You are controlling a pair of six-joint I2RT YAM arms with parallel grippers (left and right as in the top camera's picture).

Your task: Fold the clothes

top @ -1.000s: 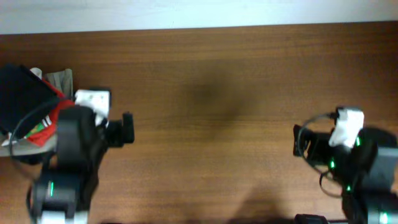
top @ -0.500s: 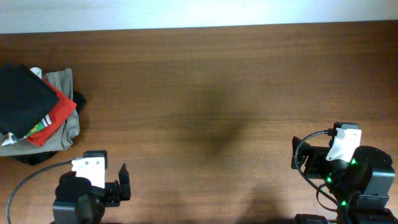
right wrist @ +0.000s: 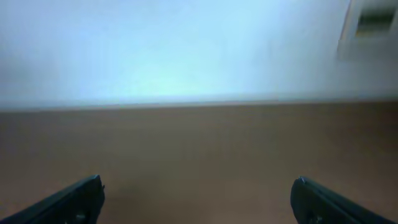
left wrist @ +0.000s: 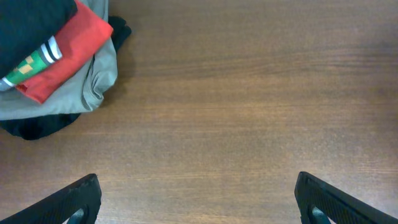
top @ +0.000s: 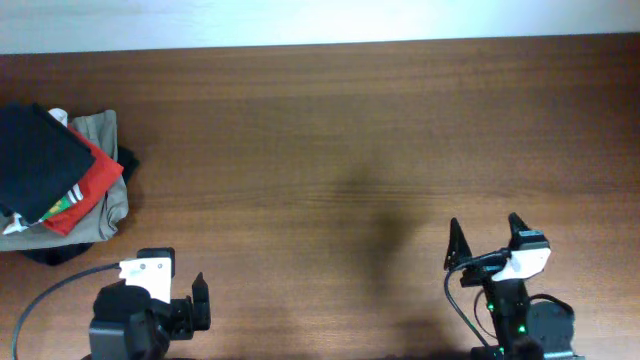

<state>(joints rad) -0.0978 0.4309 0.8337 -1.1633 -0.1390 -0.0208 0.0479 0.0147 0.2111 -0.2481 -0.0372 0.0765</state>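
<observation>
A black folded cloth lies on top of a pile at the table's far left; no print shows on it. It also shows in the left wrist view at the top left. My left gripper is open and empty at the front left edge, well apart from the pile; in the left wrist view its fingers are spread over bare wood. My right gripper is open and empty at the front right; in the right wrist view it faces the far wall.
Under the black cloth lie a red garment, a white one with a green patch, a khaki one and more dark cloth. The brown table ends at a white wall at the back.
My left arm has drawn back from the pile to the front edge. My right arm has stayed near the same place, and its gripper has turned toward the far wall.
</observation>
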